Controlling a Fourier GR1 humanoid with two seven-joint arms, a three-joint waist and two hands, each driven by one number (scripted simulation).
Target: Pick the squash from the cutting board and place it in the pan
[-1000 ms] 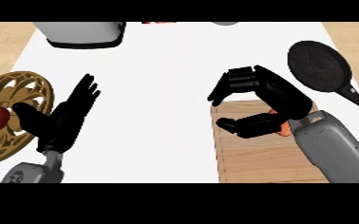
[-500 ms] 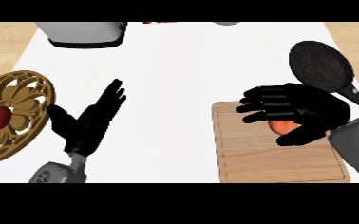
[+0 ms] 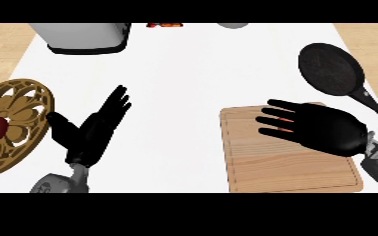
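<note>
The orange squash (image 3: 285, 125) lies on the wooden cutting board (image 3: 280, 172) at the lower right, and only slivers of it show between dark fingers. My right hand (image 3: 325, 130) is spread flat over it, fingers straight and pointing left, open. The black pan (image 3: 332, 69) rests on the counter just beyond the board at the right edge, its handle running down toward my right wrist. My left hand (image 3: 92, 132) stands open at the lower left, fingers up, holding nothing.
A golden openwork plate (image 3: 26, 112) with a red item (image 3: 3, 128) on it sits at the left edge. A grey appliance (image 3: 81, 37) stands at the back left. Small red things (image 3: 164, 25) and a grey object (image 3: 233, 25) line the far edge.
My right hand has moved from a curled pose near the board's far edge to lie flat over the squash, covering more of it. My left hand has tilted and shifted slightly right.
</note>
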